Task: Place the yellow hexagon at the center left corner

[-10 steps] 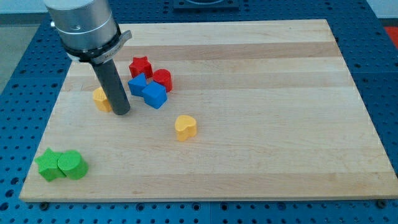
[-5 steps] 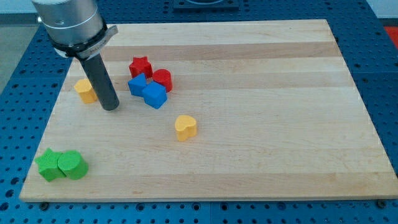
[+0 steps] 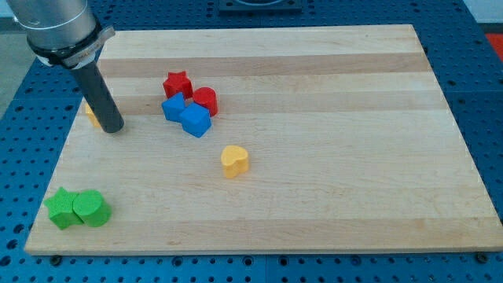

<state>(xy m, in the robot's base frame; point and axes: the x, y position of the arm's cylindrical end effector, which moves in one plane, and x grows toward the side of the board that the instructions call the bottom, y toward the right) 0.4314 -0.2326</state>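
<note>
at the tabletop's (image 3: 330, 204) left edge: my tip (image 3: 112, 128) against the yellow hexagon (image 3: 92, 116)
no fingers here; rod hides most of the hexagon.

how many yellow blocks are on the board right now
2. The yellow heart sits near the board's middle, below the blue cube. The yellow hexagon is at the view's left edge, mostly hidden behind the rod, touching my tip.

On a wooden board (image 3: 330, 181): red star (image 3: 178, 83), red cylinder (image 3: 206, 101), 2 blue blocks (image 3: 189, 115), yellow heart (image 3: 234, 160), 2 green blocks (image 3: 77, 208).
</note>
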